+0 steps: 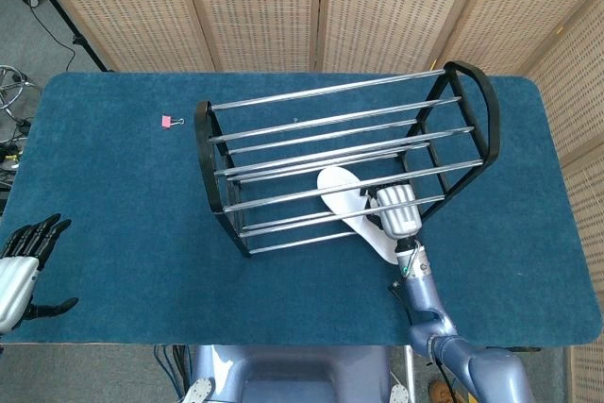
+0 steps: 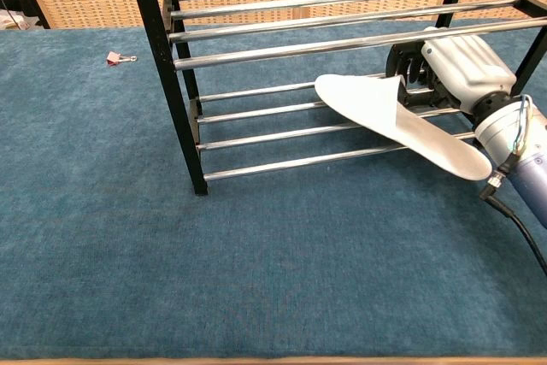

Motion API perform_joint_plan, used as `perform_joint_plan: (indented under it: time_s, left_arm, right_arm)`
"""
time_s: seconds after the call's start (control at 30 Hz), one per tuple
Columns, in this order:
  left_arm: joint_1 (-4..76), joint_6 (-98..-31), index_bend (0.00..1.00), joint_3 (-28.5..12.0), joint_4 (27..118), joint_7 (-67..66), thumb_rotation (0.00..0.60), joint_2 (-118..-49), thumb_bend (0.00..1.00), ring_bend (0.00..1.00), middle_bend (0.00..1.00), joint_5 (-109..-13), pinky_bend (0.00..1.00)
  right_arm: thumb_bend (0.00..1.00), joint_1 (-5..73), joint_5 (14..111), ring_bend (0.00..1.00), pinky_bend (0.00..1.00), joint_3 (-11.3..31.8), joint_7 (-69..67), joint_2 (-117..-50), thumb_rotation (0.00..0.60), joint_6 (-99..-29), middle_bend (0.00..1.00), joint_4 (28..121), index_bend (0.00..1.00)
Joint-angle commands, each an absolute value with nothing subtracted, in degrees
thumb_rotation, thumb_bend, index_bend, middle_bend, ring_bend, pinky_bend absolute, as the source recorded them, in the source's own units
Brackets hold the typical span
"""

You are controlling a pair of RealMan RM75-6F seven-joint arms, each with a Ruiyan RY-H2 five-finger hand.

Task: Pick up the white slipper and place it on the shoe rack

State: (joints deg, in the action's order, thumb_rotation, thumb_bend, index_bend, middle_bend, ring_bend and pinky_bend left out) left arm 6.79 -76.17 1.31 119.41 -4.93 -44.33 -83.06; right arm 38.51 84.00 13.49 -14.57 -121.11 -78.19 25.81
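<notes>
Placing step: right hand [image 2: 457, 74], fingers clamped on white slipper [image 2: 389, 117], toe beyond fingers over shoe rack [image 2: 282, 130] lower rails; next, lower and release.

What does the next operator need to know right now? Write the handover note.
Right hand: grips the white slipper, reaching into the shoe rack.
Left hand: empty, fingers apart, at the table's near left edge.
Slipper: toe over the lower-tier bars, heel sticking out past the front.
Done: picked up, carried to the rack.
Left: seat it fully, release, withdraw.
</notes>
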Motion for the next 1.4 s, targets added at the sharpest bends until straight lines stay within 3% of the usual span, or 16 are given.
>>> perform_joint_plan:
  time_s: [0.03,1.4]
  left_arm:
    - [6.8,-76.2,0.0,1.3,119.4,-4.8,0.6,-44.3,0.0,0.0,0.0,-83.0,0.0]
    - [7.2,-75.5,0.0,1.4,119.2,-3.9,0.6,-44.0,0.0,0.0,0.0,-82.7,0.0]
  right_arm:
    - [0.65,39.0,83.7,0.52,0.58,13.7,-14.4,-121.4,0.6,-77.9,0.6,25.1,0.66]
    - [0.65,44.0,75.4,0.52,0.58,20.1,-10.4,-125.0,0.6,-74.4,0.6,20.5,0.66]
